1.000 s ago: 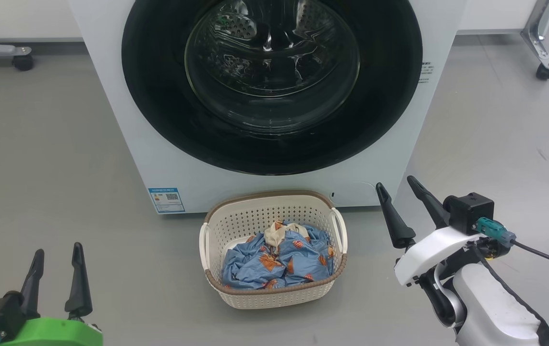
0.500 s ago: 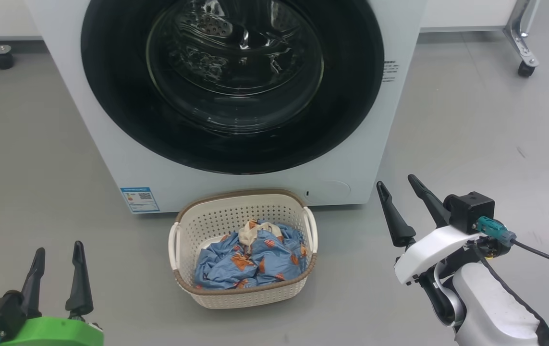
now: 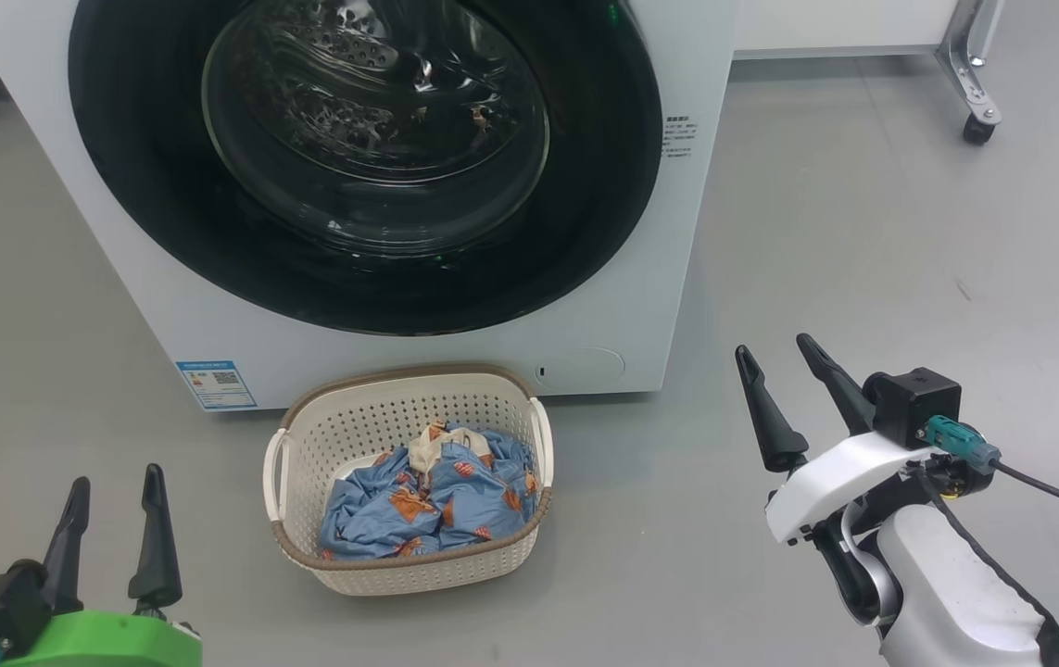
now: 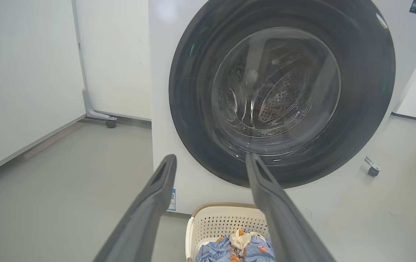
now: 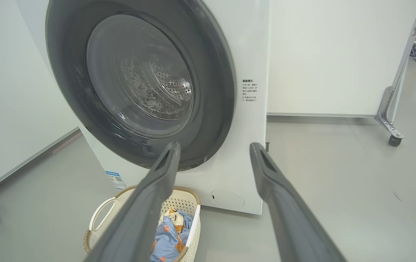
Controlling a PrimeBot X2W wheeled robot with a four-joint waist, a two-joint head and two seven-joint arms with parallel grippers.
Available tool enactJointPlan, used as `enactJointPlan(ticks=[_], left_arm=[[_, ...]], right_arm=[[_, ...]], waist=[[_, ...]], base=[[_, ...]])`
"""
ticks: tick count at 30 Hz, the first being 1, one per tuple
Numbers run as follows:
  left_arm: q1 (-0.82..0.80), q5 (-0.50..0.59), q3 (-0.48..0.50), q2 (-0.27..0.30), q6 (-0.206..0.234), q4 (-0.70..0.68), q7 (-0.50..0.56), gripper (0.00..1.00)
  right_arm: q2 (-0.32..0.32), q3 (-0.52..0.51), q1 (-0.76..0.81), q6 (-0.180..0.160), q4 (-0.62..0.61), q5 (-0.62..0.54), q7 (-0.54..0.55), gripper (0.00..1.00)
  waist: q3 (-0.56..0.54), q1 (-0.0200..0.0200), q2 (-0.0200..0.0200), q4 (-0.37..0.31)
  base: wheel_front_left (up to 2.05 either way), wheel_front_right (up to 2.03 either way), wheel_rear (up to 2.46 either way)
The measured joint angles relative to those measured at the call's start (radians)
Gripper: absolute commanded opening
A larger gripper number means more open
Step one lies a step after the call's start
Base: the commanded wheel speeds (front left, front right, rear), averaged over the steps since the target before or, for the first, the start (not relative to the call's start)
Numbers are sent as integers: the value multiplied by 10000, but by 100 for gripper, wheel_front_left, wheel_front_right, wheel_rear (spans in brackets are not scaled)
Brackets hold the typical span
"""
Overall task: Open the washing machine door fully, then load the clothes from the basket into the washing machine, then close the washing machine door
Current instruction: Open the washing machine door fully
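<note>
While the washing machine door (image 3: 362, 157) sits shut, flush against the washing machine (image 3: 668, 278), the basket (image 3: 399, 375) stands on the floor (image 3: 863, 232) just before the machine's lower front edge. Clothes (image 3: 427, 505) lie heaped inside it, blue with a cream piece on top. Left gripper (image 3: 116, 477): low, left of the basket, fingers apart, empty. Right gripper (image 3: 773, 345): right of the basket, well apart from it, fingers spread, nothing held.

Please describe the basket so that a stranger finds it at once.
Find the big white washing machine with its round black door. On the floor before it stands the basket: cream, full of holes, brown rim, blue clothes inside.
</note>
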Motion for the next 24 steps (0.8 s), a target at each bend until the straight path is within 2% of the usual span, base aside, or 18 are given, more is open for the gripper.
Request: enactJointPlan(ticks=[12, 24], left_arm=[[0, 0, 86, -42, -44, 33, 0, 100], [0, 92, 107, -142, -67, 59, 0, 100]], right_arm=[[38, -125, 0, 52, 35, -86, 0, 100], [50, -155, 0, 123, 88, -182, 0, 100]], waist=[[15, 0, 0, -5], [40, 0, 0, 20]], base=[[29, 29, -59], [4, 4, -9]])
